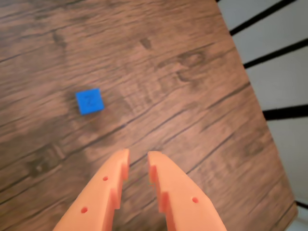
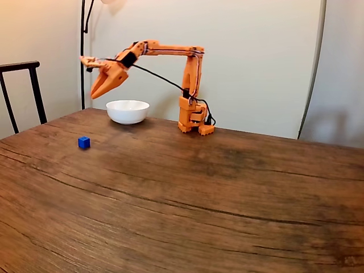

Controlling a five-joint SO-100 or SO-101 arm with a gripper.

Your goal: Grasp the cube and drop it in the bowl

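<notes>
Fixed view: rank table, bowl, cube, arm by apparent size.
1. table
2. arm, far side of the table, hand raised
3. bowl
4. cube, smallest though nearer the camera

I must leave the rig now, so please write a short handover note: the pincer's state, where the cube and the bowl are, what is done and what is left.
Pincer: open by a narrow gap, empty, raised high above the table, beside the bowl in the fixed view.
Cube: lies on the wood, untouched; in the wrist view it sits ahead and to the left of the fingertips.
Bowl: stands near the arm's base, with nothing visible inside from this angle.
Done: nothing yet.
Left: lower onto the cube, grasp it, carry it over the bowl, release.
</notes>
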